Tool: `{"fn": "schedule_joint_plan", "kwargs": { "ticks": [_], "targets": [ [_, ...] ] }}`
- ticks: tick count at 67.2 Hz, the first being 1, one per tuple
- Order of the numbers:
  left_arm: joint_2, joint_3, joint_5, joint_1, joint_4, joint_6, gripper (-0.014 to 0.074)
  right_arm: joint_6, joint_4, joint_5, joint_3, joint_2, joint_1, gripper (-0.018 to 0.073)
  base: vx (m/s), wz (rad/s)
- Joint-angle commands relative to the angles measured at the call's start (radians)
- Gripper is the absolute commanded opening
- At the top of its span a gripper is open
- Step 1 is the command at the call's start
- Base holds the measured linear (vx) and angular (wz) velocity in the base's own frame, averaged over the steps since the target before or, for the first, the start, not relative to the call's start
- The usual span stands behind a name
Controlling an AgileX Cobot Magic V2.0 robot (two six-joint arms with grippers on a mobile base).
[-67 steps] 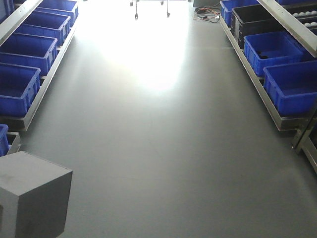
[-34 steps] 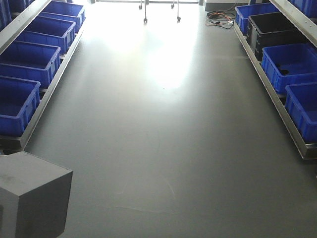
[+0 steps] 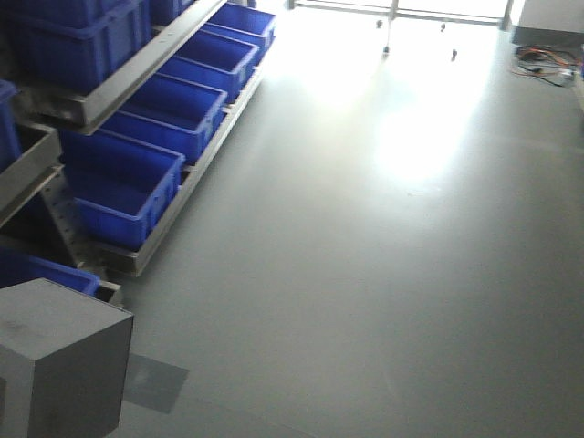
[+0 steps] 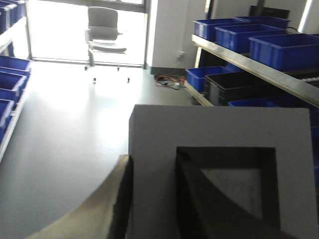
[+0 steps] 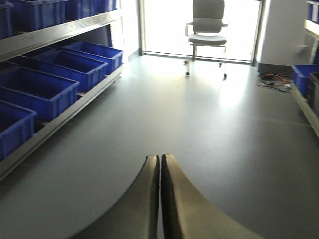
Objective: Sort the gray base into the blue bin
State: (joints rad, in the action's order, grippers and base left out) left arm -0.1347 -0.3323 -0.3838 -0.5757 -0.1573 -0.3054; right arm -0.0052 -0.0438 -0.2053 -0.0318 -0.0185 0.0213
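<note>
I have swung left, and the nearest blue bins sit on the rack to my left, my left gripper [image 4: 152, 184] clamping the gray base [image 4: 214, 129] by its recess wall, my right gripper [image 5: 160, 164] pinched together, empty.

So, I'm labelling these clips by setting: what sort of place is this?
Probably a warehouse or sorting room: long metal racks holding rows of blue bins, a wide bare floor, and an office chair.

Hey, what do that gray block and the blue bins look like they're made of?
The gray base: matte, even gray, no shine, crisp edges; maybe plastic or painted foam, cannot tell which. The blue bin: probably molded plastic, judging by its uniform bright colour, smooth walls and thick rim.
</note>
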Motion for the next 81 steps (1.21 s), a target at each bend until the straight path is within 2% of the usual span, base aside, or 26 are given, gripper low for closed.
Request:
{"fn": "schedule_joint_plan", "kwargs": {
  "ticks": [1,34,81],
  "targets": [
    [-0.007,-0.03,0.11,-0.005,0.003,-0.007,-0.0007,-0.007,-0.009,0.08,-0.005,-0.007,0.006,-0.0005,0.3,0.87],
    [-0.007,-0.03,0.11,-0.005,0.003,-0.007,-0.0007,-0.007,-0.009,0.081,-0.005,-0.007,0.006,-0.0005,0.25,0.9],
    [-0.007,-0.03,0.11,-0.005,0.003,-0.007,-0.0007,-0.007,-0.009,0.079,-0.005,-0.007,0.006,-0.0005,0.2,0.76]
  ]
}}
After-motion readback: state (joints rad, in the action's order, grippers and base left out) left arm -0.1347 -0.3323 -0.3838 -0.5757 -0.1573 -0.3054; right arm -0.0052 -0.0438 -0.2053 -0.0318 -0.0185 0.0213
